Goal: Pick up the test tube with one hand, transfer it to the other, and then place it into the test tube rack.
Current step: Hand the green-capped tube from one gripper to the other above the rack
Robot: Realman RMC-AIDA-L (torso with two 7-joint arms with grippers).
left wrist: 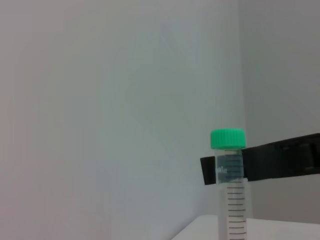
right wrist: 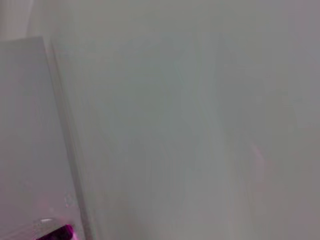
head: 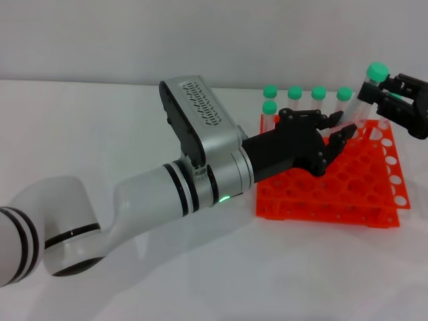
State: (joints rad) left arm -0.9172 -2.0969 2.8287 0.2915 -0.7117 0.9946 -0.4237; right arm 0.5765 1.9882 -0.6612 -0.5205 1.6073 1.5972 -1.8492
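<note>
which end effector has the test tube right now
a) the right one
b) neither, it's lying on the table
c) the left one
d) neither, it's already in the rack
c) In the head view the right end effector is still closing around the test tube just under its green cap, above the far right corner of the test tube rack, while the left end effector is over the rack, holding the tube.

- Head view: bright, even light; soft shadow on the counter beneath the arm.
- Right wrist view: hazy, featureless grey, with a magenta fringe.
</note>
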